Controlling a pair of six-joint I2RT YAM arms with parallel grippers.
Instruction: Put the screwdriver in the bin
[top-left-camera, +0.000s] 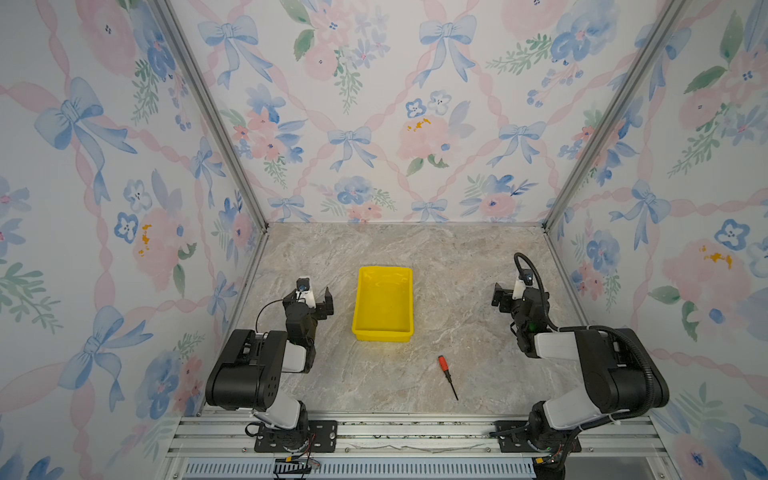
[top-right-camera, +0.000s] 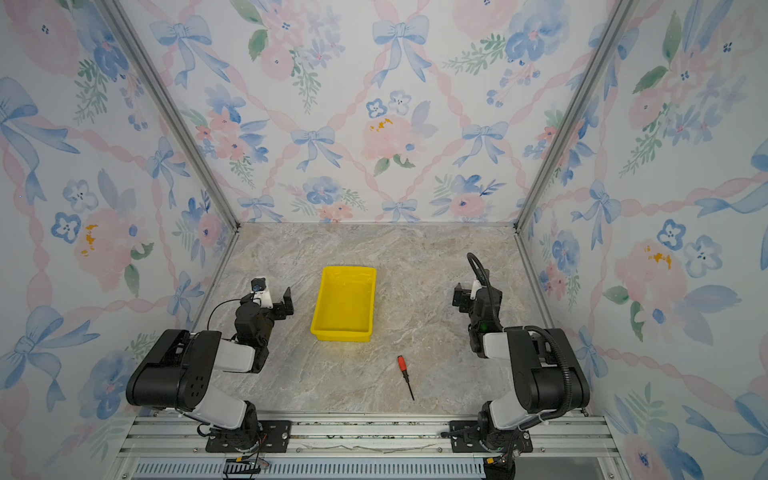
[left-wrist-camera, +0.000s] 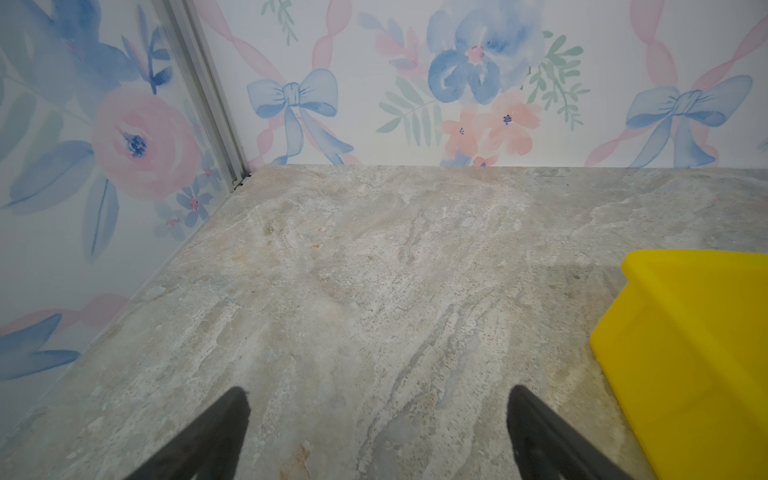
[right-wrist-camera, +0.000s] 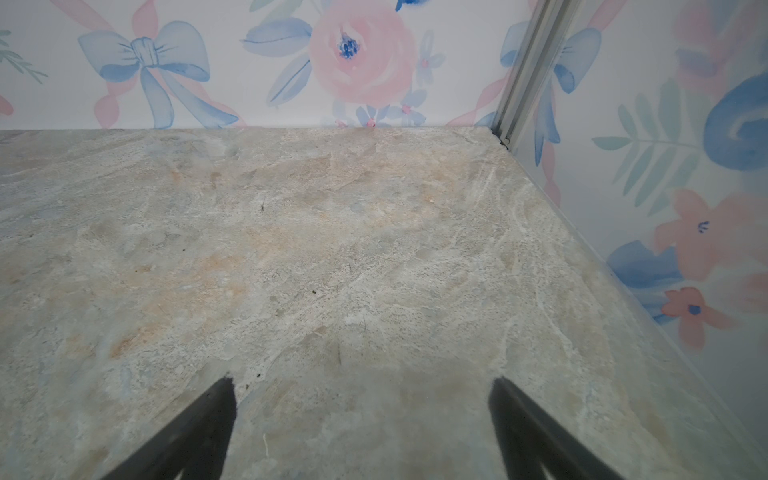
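The left pincer (left-wrist-camera: 378, 397) hovers low over the worktop (top-left-camera: 457, 270). Its two dark fingers (left-wrist-camera: 216, 432) are spread wide with only bare stone-patterned surface between them, and it pinches nothing. It faces the far floral wall (top-left-camera: 374, 124).

Just to that pincer's right, near but not touching, sits the bin (top-left-camera: 384, 336), bright yellow and upright. Both top views show nothing inside it (top-right-camera: 343, 335). In the left wrist view one yellow corner and side wall (left-wrist-camera: 685, 332) show beside the pincer.

Further right lies the screwdriver (top-left-camera: 447, 376), flat on the worktop and outside the bin. It is closer to the arm bases than either pincer. It lies between the two pincers, somewhat toward the right one and well apart from both. Its orange-red handle points toward the bin's near wall and its thin dark shaft slants away toward the front rail; both top views agree (top-right-camera: 405, 376).

On the far right, the right pincer (right-wrist-camera: 361, 384) is also low over the worktop and spread fully. It holds nothing, with only bare surface between its fingers (right-wrist-camera: 203, 428). It is well apart from the bin and the screwdriver.
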